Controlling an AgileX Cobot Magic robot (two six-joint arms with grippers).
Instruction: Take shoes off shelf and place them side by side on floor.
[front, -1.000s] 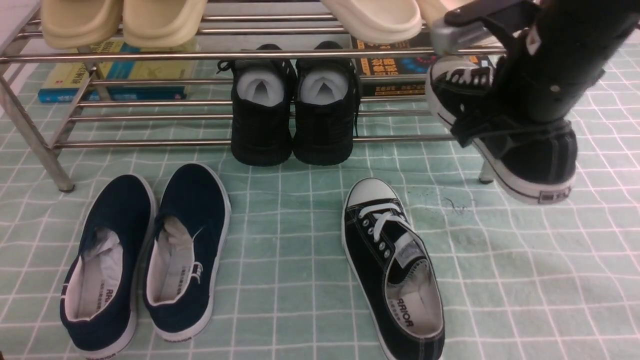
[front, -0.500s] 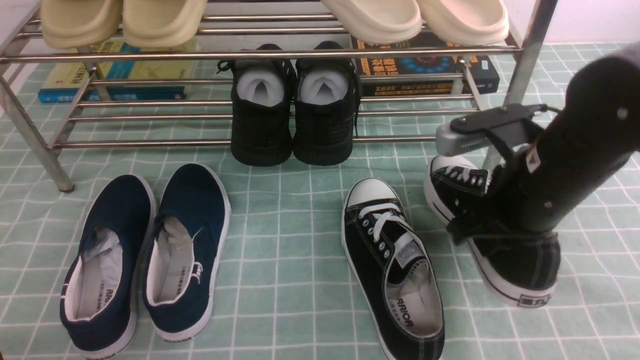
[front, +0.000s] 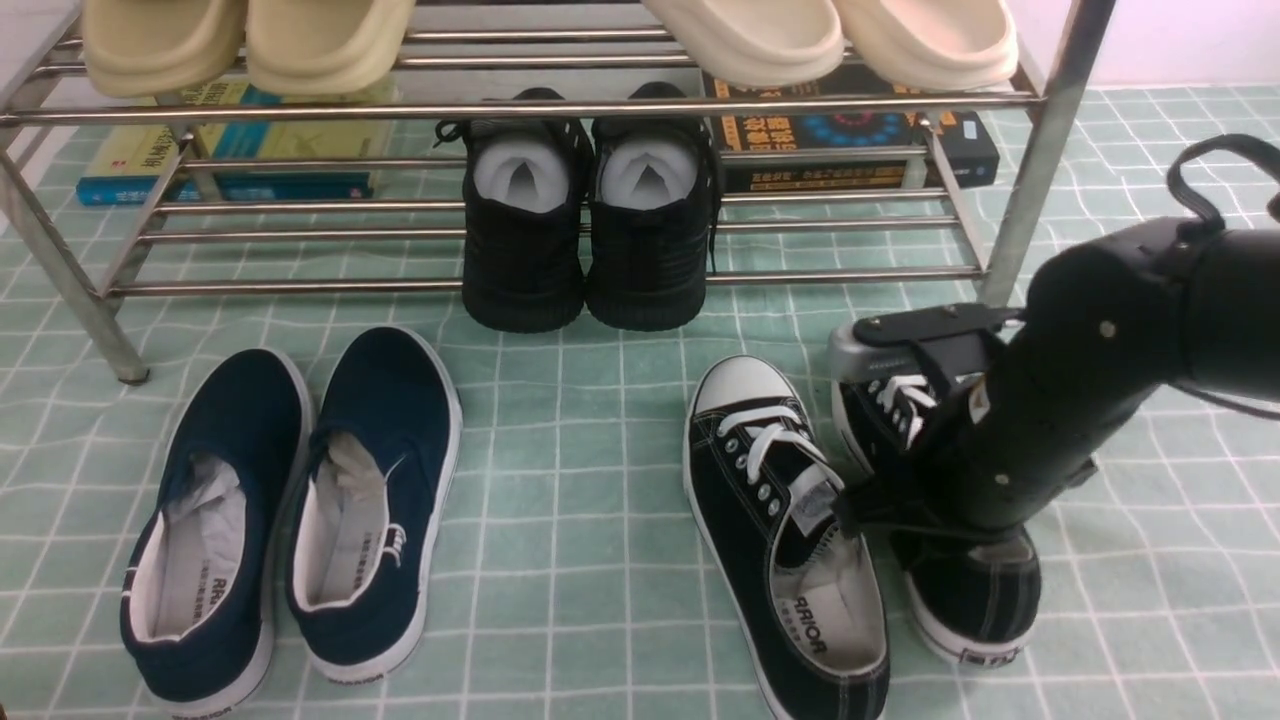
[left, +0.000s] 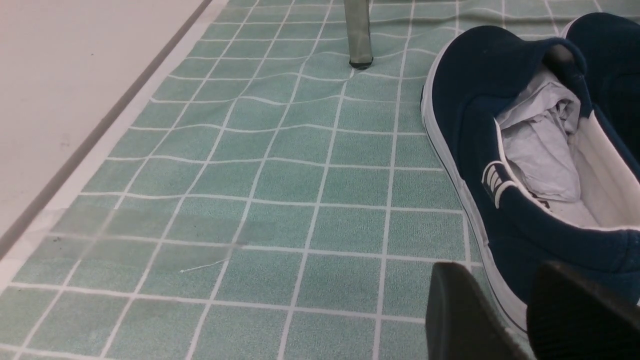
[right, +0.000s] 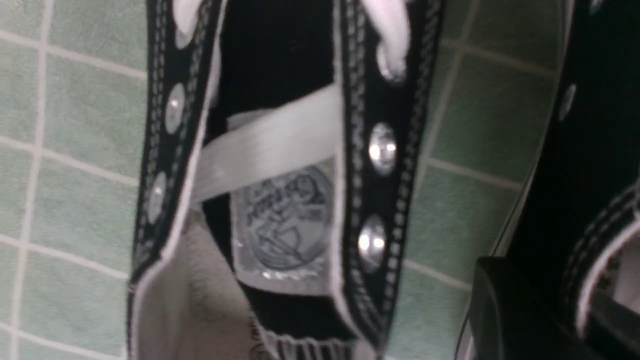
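Observation:
One black canvas sneaker (front: 785, 540) with white laces lies on the pale green floor (front: 600, 480), toe toward the shelf (front: 560, 108). Its twin (front: 965, 600) stands just to its right, sole on or just over the floor, and my right gripper (front: 872, 512) is shut on its inner side wall. In the right wrist view the lying sneaker (right: 280, 200) fills the middle, while the held sneaker (right: 600, 150) sits at the edge with my right gripper (right: 555, 300) clamped on its wall. My left gripper (left: 500, 272) hovers open and empty beside a navy slip-on.
Two navy slip-ons (front: 290, 510) lie on the floor at the left. All-black shoes stuffed with paper (front: 590, 230) stand on the lower tier. Cream slippers (front: 250, 40) rest on the upper bars and books (front: 850, 130) lie behind. A shelf leg (front: 1040, 170) rises behind my right arm.
My right arm carried the second sneaker down from shelf height to the floor and leftward, close beside the first. The other shoes stayed put.

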